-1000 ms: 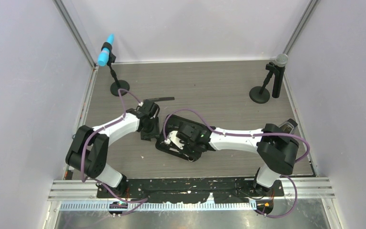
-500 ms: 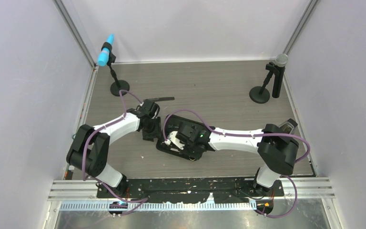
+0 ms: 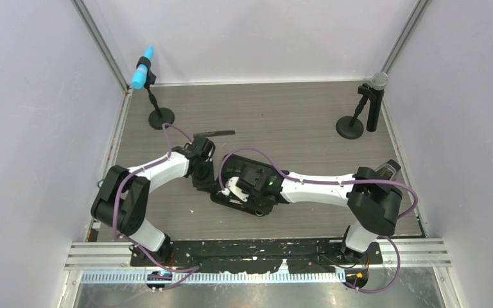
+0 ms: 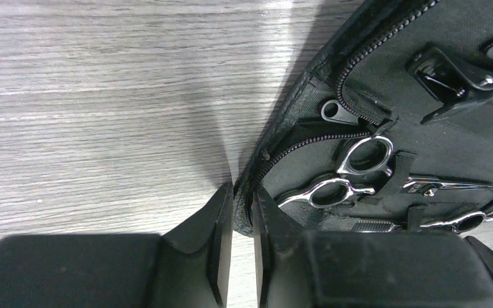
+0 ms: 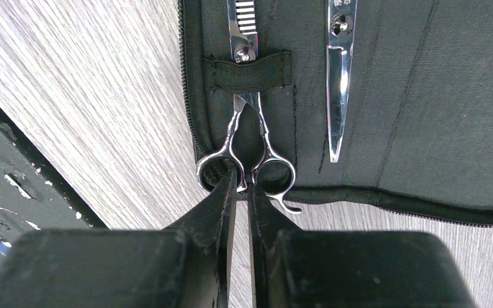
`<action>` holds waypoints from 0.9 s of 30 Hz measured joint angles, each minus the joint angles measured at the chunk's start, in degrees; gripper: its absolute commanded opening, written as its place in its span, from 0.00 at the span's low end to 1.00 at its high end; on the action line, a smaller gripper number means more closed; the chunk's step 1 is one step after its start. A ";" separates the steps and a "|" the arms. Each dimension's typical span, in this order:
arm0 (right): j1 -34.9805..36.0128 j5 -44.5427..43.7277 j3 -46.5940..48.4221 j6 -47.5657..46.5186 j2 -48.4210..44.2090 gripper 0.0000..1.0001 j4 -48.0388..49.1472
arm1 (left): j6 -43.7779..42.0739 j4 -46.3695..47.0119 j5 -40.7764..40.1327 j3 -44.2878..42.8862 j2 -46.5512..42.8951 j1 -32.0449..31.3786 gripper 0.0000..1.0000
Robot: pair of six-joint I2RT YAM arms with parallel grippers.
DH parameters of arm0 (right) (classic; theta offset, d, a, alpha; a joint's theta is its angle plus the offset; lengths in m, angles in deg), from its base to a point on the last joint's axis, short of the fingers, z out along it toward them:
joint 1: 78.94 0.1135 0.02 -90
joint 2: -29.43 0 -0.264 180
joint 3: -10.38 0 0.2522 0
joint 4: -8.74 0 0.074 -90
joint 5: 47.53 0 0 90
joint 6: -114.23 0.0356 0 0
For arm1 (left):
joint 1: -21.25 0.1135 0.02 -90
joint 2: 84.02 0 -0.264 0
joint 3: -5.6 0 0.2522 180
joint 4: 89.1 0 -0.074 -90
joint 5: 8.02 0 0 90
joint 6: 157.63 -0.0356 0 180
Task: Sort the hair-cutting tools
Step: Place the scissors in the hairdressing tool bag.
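Silver scissors (image 5: 245, 97), handles between right jaws

The table (image 3: 295, 112) has a grey top with a wood-grain pattern, and the grain shows clearly in both wrist views. Three plain walls of pale lilac-white enclose it: the back wall (image 3: 250, 38), the left wall (image 3: 32, 128) and the right wall (image 3: 468, 141). A slanted metal post (image 3: 99, 42) stands in the far-left corner and another post (image 3: 403, 32) in the far-right corner.

Near the left post stands a microphone with a blue foam cover (image 3: 142, 70), and near the right post a microphone with a silver mesh head (image 3: 375, 93), each on a round black base. Along the near edge runs an aluminium rail (image 3: 423, 253). The light is even and the shadows are soft.
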State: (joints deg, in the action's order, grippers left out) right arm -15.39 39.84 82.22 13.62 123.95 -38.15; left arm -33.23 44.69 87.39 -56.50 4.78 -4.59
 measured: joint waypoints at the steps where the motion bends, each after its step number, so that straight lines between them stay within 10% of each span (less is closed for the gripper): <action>1: 0.00 -0.13 0.00 0.00 0.00 0.15 0.00 | -0.07 -0.31 -0.15 -0.26 0.26 0.00 0.15; 27: -1.27 -0.74 1.57 11.39 1.16 0.11 -1.49 | -0.33 -1.31 -0.81 -1.05 0.85 0.00 0.07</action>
State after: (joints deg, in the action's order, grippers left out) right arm -16.66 39.09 83.79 25.00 125.10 -39.63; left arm -33.56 43.38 86.58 -57.55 5.63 -4.59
